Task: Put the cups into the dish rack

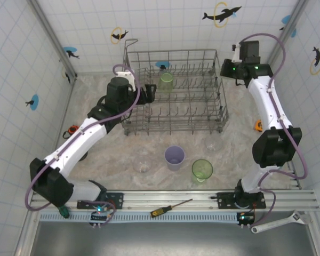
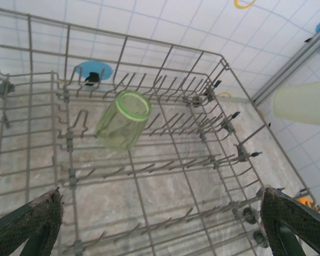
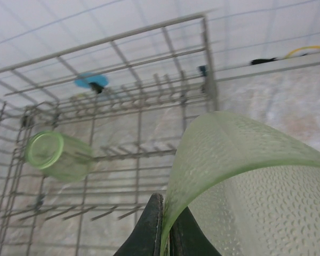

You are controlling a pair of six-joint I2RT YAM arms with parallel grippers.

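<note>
Green held cup (image 3: pixel 245 176): right gripper (image 3: pixel 165 205) is pinching its rim, jaws closed on it.
Racked green cup (image 2: pixel 123 120): is leaning on tines near the dish rack's (image 1: pixel 222 101) far edge, ahead of the left gripper (image 2: pixel 160 200).
Left gripper: is hovering, jaws spread wide.
Top view: is adding a lavender cup (image 1: pixel 174 156) near the worktop's near edge.

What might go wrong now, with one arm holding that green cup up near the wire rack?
1. The right pincer pinches the held green cup by a thin strip of its rim, so it might slip or swing.
2. The other green cup sits tilted among the tines of the dish rack; a careless placement could knock it.
3. The left pincer, open, hangs over the rack, so the arms might crowd each other.
</note>
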